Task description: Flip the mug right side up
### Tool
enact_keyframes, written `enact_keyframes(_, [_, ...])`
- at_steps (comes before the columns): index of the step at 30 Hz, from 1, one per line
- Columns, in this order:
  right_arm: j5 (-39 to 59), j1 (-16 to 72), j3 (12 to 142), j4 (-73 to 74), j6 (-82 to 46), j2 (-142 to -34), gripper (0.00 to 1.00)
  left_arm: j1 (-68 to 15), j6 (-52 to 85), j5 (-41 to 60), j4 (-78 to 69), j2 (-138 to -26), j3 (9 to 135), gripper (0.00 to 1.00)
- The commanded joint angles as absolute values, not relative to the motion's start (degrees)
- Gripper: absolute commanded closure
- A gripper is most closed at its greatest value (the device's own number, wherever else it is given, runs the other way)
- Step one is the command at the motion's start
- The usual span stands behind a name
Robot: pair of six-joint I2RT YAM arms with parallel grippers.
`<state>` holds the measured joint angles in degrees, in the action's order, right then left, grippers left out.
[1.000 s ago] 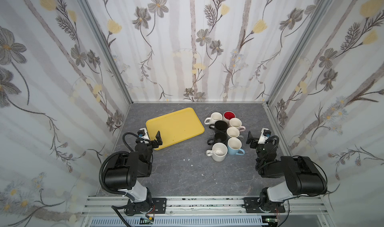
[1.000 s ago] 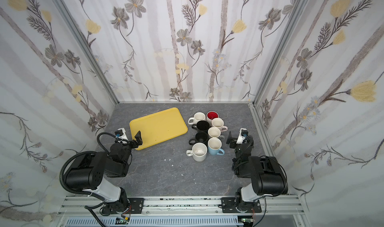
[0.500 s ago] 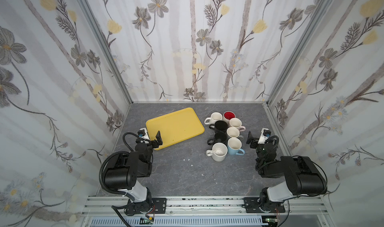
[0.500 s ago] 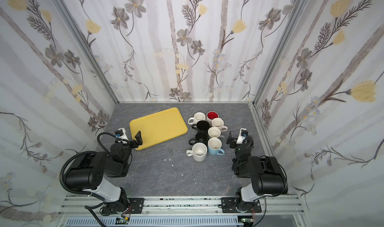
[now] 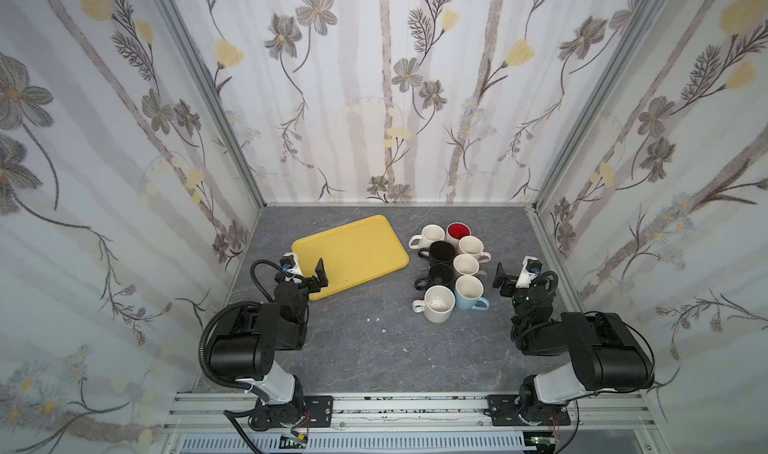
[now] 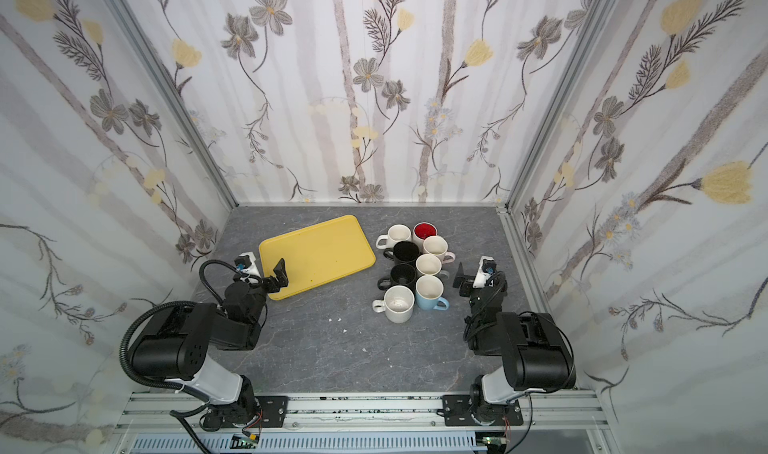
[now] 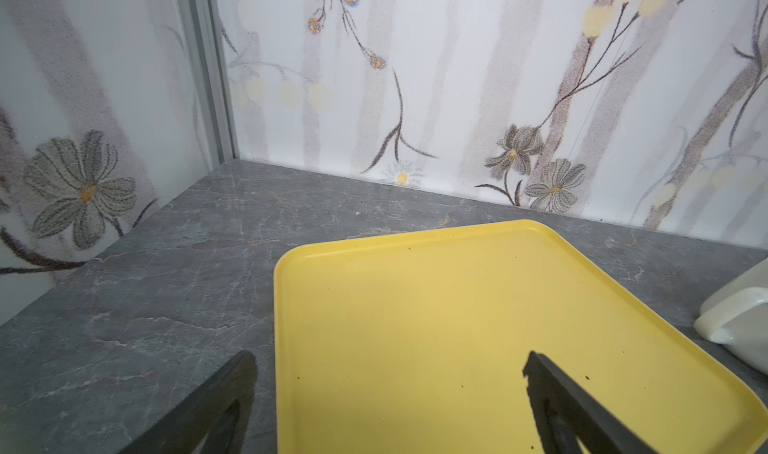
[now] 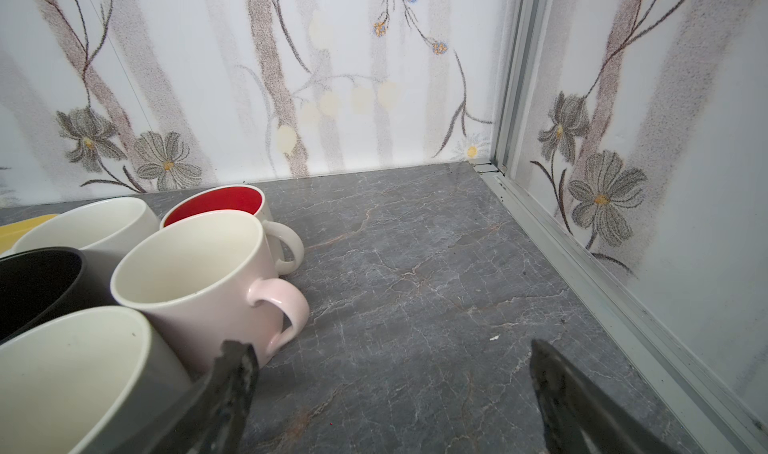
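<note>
Packed mugs point(image 5: 465, 264) beside open tabletop point(image 5: 365, 348)

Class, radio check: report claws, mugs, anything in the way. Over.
Open and empty: left claw, right claw. Eight mugs look upright beside tray. Nothing in the way.

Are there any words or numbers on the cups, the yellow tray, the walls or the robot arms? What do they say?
No words, numbers or signs can be read anywhere.
mugs: plain, no writing.
yellow tray: plain, only small dark specks.
walls: printed flowers and stems, no letters.
robot arms: no label shows.
front rail: the small parts by it are too small to read.
</note>
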<state>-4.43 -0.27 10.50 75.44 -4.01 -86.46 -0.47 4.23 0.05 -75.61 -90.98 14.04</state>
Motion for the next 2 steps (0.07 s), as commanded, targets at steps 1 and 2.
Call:
enact_keyframes(1, [-4.8, -0.2, 10.5, 76.9, -3.8, -86.5, 0.00, -0.5, 3.1, -2.3, -75.4, -91.0, 14.4, 0.00])
enact_keyframes(2, [-4.9, -0.3, 10.5, 76.9, -3.8, -86.5, 0.00, -0.5, 3.1, -2.4, -75.3, -90.9, 14.3, 0.00])
